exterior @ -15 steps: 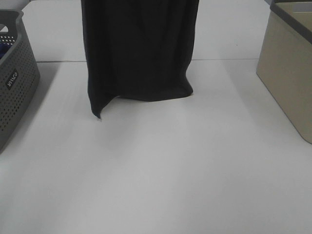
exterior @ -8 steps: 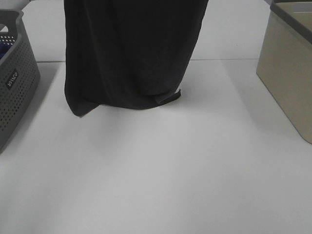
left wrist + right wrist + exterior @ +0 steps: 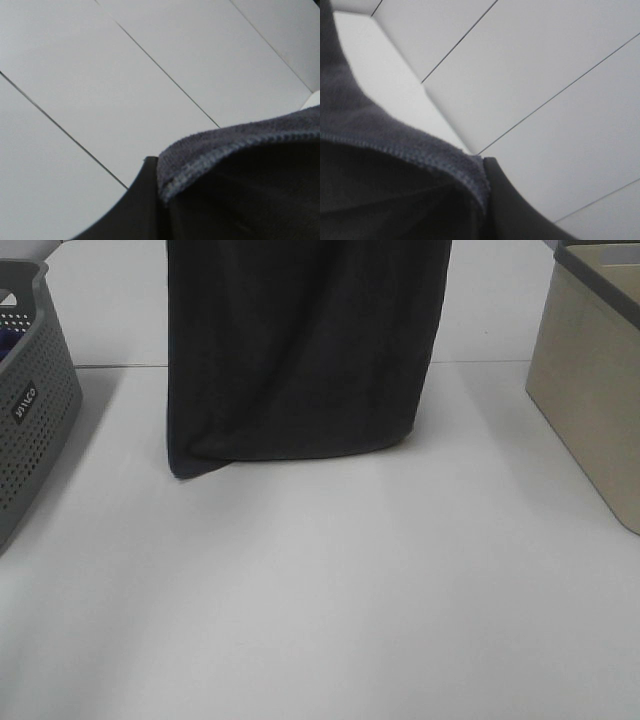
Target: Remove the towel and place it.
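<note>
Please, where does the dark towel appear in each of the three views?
Exterior high: towel hangs at centre from the top edge, lower hem near the table.
Left wrist: hemmed edge close up, foreground.
Right wrist: hemmed edge close up, foreground.
Shared landmark: thin dark seams across white background.

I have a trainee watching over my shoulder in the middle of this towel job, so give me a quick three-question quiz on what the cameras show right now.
1. True or false: the towel lies spread flat on the table.
2. Which container stands at the left edge of the high view? A) grey perforated basket B) cardboard box C) metal bucket
3. Fill in: the left gripper and the right gripper are each shut on the towel's ____ edge.
Key: 1 false, it hangs upright, with its top out of frame; 2 A; 3 hemmed.
</note>
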{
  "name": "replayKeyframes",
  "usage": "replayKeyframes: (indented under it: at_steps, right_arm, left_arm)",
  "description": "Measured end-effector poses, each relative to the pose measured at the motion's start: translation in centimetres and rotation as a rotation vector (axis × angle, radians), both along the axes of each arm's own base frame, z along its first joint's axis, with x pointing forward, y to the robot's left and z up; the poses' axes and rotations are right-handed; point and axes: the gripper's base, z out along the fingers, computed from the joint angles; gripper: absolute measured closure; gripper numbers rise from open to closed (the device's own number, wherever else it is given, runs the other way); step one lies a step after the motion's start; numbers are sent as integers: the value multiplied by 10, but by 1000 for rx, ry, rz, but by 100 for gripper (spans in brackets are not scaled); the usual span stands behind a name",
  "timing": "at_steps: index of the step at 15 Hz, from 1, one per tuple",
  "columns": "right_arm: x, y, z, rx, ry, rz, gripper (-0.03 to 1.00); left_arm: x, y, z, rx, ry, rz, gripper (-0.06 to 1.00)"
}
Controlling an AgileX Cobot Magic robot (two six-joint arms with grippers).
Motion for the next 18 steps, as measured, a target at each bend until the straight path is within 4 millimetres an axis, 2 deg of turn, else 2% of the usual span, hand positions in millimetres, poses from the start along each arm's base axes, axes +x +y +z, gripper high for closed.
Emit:
replayKeyframes:
  at_steps: [2, 4, 6, 9, 10, 12, 15, 18]
  right_arm:
    - [10, 6, 6, 73, -133, 21, 95]
    - [22, 13, 0, 97, -197, 37, 95]
    - [43, 20, -14, 116, -252, 47, 95]
    - [72, 13, -33, 197, -320, 34, 95]
    - [78, 8, -34, 247, -364, 29, 95]
    - [83, 6, -31, 296, -415, 29, 95]
    - [87, 4, -27, 377, -428, 33, 95]
    - [87, 4, -27, 380, -410, 31, 95]
  left_arm:
    - [15, 4, -5, -13, -64, -23, 94]
    - [39, 6, -12, -19, -97, -18, 94]
    - [54, 2, -12, -28, -129, -18, 94]
    - [85, -7, -12, -55, -216, -15, 94]
    - [92, -9, -4, -76, -284, -10, 94]
    - [99, -10, -2, -92, -326, 7, 94]
    - [98, -8, 3, -96, -357, 18, 94]
    - [103, 3, 2, -86, -343, 50, 94]
